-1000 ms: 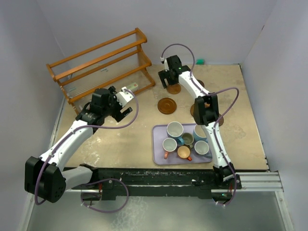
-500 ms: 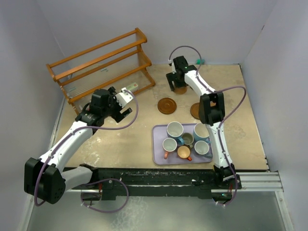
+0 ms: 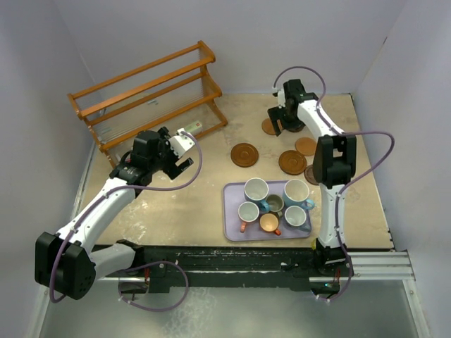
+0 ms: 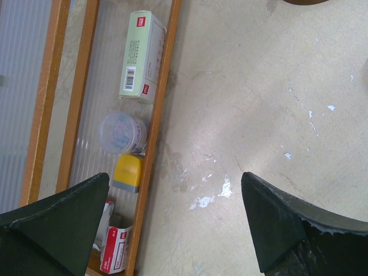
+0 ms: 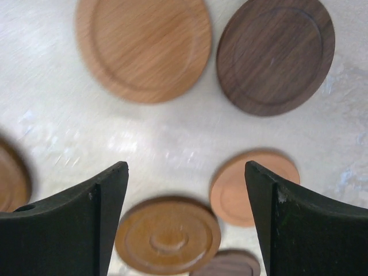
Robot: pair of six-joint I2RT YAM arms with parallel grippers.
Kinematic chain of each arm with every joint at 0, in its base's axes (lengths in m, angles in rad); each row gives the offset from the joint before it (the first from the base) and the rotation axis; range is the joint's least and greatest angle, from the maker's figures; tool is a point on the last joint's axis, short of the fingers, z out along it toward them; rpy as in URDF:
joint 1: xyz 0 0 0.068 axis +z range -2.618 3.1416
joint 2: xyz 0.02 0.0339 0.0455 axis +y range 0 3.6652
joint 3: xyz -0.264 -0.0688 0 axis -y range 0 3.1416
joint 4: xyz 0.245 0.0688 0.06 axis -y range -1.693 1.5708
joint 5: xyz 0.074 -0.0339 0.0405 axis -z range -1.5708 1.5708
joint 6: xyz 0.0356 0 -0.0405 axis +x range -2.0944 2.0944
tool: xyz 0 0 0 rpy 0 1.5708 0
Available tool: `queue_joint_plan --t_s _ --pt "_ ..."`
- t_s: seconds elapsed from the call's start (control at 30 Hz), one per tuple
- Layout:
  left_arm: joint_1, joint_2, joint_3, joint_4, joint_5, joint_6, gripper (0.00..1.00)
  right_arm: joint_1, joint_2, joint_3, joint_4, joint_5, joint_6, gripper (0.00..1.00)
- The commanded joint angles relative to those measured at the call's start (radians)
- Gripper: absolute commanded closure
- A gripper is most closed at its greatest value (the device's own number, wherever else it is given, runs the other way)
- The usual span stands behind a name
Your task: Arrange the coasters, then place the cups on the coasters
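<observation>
Several brown coasters lie loose at the back right: a light one (image 5: 144, 46), a dark one (image 5: 275, 54), an orange one (image 5: 253, 187) and a ringed one (image 5: 168, 234). From above, one coaster (image 3: 244, 154) lies apart to the left and the ringed coaster (image 3: 292, 162) sits near the tray. My right gripper (image 3: 280, 125) (image 5: 185, 172) hovers open above them, holding nothing. Several cups (image 3: 256, 189) stand together on the lavender tray (image 3: 230, 211). My left gripper (image 3: 184, 151) (image 4: 175, 184) is open over bare table by the rack.
A wooden rack (image 3: 148, 95) stands at the back left; its lowest shelf holds a small box (image 4: 142, 56), a clear round tub (image 4: 122, 132) and a yellow item (image 4: 127, 172). Walls close in the table on three sides.
My right arm swung to the right along the back of the table, uncovering the coasters there. The left arm stayed where it was.
</observation>
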Motion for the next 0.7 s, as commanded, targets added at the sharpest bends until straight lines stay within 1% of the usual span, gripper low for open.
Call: queue_joint_plan --t_s 0.0,0.2,0.3,0.4,0.47,0.67 --pt "0.006 -0.024 0.0 0.03 0.006 0.018 0.07 0.024 -0.171 -0.083 -0.004 -0.096 -0.1 0.15" --pt "0.005 -0.024 0.001 0.026 0.016 0.018 0.07 0.024 -0.275 -0.236 -0.05 -0.093 -0.184 0.13" --pt "0.005 -0.024 0.001 0.025 0.021 0.018 0.07 0.024 -0.303 -0.301 -0.074 -0.109 -0.212 0.14" --pt "0.006 -0.023 0.002 0.024 0.025 0.019 0.07 0.024 -0.306 -0.346 -0.091 -0.125 -0.235 0.18" --pt "0.006 -0.02 0.002 0.024 0.028 0.019 0.07 0.024 -0.306 -0.373 -0.072 -0.114 -0.249 0.22" --pt "0.006 -0.016 0.002 0.022 0.032 0.019 0.07 0.03 -0.28 -0.411 -0.046 -0.125 -0.224 0.28"
